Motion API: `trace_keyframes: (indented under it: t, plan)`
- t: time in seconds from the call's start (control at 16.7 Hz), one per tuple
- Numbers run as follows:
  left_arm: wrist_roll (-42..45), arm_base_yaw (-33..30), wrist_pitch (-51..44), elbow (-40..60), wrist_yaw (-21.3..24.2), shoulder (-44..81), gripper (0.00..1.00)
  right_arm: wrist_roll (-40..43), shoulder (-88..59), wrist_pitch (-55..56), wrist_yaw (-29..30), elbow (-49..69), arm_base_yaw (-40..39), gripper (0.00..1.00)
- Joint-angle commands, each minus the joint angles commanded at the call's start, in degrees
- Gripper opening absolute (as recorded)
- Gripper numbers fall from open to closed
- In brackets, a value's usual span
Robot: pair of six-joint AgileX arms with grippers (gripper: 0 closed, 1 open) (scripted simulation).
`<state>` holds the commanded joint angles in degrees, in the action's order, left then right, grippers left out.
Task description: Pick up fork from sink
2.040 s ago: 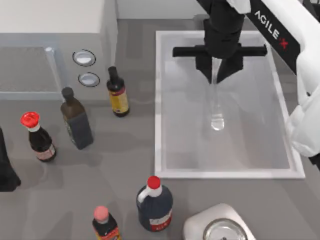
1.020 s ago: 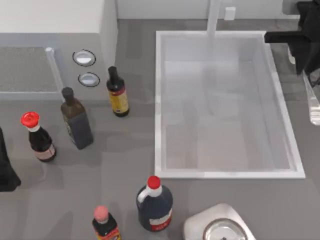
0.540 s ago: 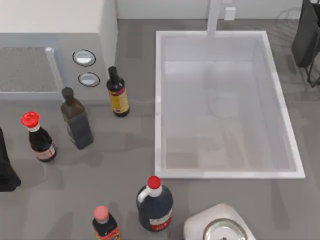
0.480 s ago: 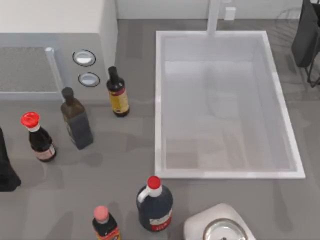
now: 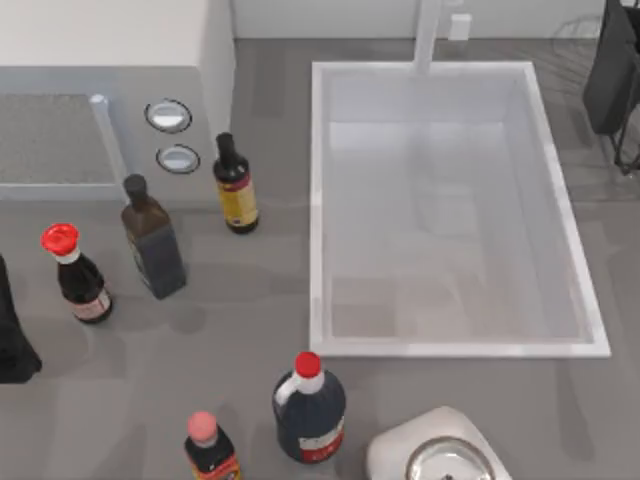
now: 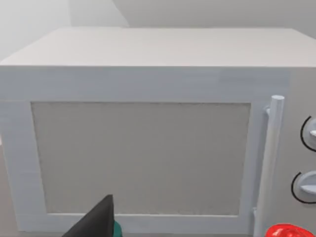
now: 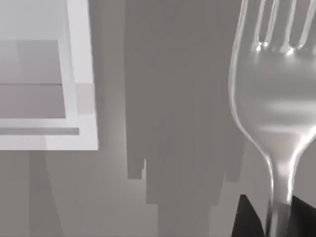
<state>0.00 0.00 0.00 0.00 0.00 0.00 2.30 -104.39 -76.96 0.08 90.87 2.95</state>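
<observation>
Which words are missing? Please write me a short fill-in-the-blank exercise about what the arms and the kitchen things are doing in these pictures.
1. The right pincer is shut on the handle of the ___.
2. My left arm, parked at the table's left edge, faces the door of a white ___.
3. Beside that door's handle sit ___ round knobs.
4. The rim of the sink is ___ in colour.

Missing words: fork; microwave; two; white.
</observation>
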Motion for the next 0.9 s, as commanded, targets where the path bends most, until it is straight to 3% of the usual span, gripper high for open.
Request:
trace_keyframes:
  t: [0.42,0.78,0.9]
  plan:
    - [0.0,0.0,0.0,0.0,0.0,0.0,1.0,-0.13,-2.66,18.94,-0.03,-15.18,0.03,0.0]
    - [0.0,0.0,0.0,0.0,0.0,0.0,1.0,-0.16,-3.37,22.15,-0.04,-18.29,0.03,0.0]
    - [0.0,0.0,0.0,0.0,0.0,0.0,1.0,-0.16,-3.37,22.15,-0.04,-18.29,0.03,0.15]
